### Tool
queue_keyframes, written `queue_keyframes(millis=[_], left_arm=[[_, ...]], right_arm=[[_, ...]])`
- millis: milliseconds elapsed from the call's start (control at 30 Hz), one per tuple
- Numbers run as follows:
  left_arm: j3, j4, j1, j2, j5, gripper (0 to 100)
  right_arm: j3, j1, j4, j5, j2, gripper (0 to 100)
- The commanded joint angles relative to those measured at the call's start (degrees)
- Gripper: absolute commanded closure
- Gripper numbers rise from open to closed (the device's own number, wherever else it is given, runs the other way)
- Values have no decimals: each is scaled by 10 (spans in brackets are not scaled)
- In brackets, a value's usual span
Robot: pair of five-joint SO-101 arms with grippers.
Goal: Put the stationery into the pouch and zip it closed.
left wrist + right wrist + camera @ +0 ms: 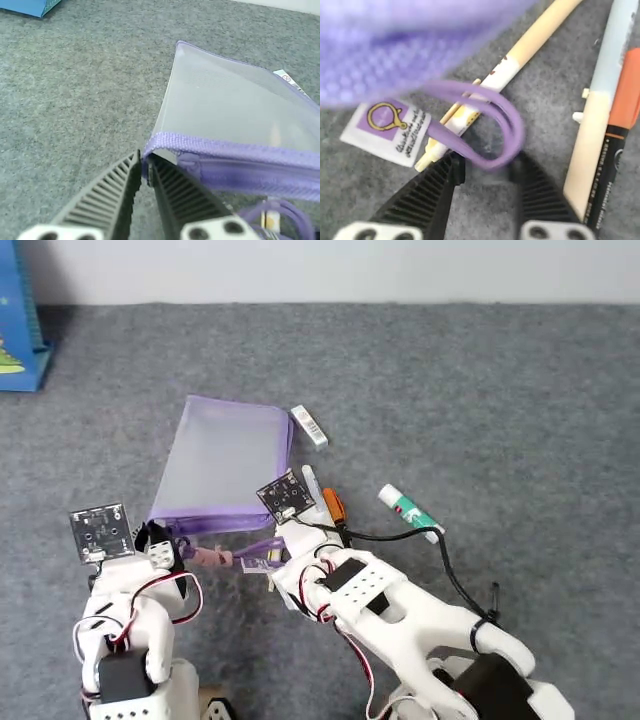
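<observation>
The purple see-through pouch lies on the grey carpet, zipper edge towards the arms and held up off the carpet. My left gripper is shut on the pouch's near left corner. My right gripper is open at the other end of the zipper edge, with the purple pull loop lying between its fingers and a white tag beside it. A beige pencil runs under the loop. A white and beige pen and an orange and black marker lie next to it. A white and green glue stick rests further right.
A small white eraser lies by the pouch's far right corner. A blue box stands at the far left edge. A black cable runs from the right arm across the carpet. Open carpet stretches to the right and far side.
</observation>
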Motion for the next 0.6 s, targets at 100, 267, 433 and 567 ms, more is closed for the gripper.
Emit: queue_keyframes(millis=[100, 267, 433, 567], left_arm=[[-24, 0, -5, -2, 4, 988], [-24, 0, -5, -2, 4, 988], [-24, 0, -5, -2, 4, 988], [-24, 0, -5, -2, 4, 988]], right_arm=[[-11, 3, -9, 33, -38, 995], [30, 58, -8, 75, -118, 991], [52, 122, 73, 132, -242, 991], [52, 175, 150, 171, -355, 991]])
